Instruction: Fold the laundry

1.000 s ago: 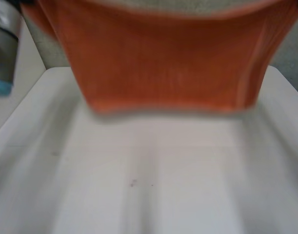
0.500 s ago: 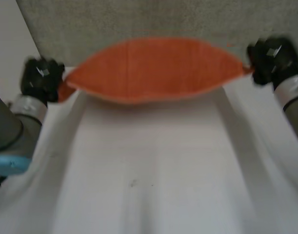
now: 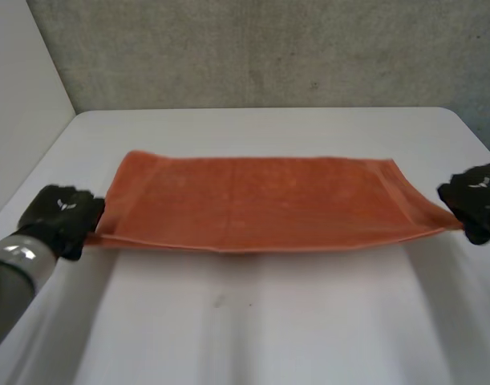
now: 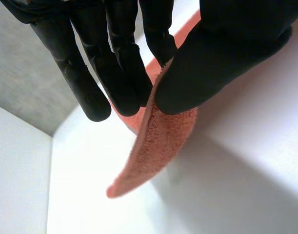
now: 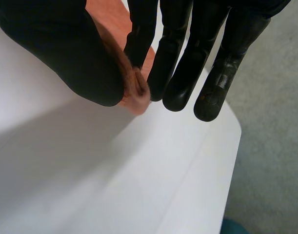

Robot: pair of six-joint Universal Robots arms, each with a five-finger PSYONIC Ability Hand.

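My left hand (image 3: 62,218) and right hand (image 3: 477,200) each pinch a near corner of the orange towel (image 3: 253,204), stretching it taut so it spreads flat over the tabletop (image 3: 269,321), ready for folding.

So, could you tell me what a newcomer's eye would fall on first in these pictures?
The long orange terry-cloth towel comes first: it is stretched wide across the middle of the white table. Next come the black left hand and the black right hand at its two ends, each pinching a near corner between thumb and fingers, as the wrist views show.
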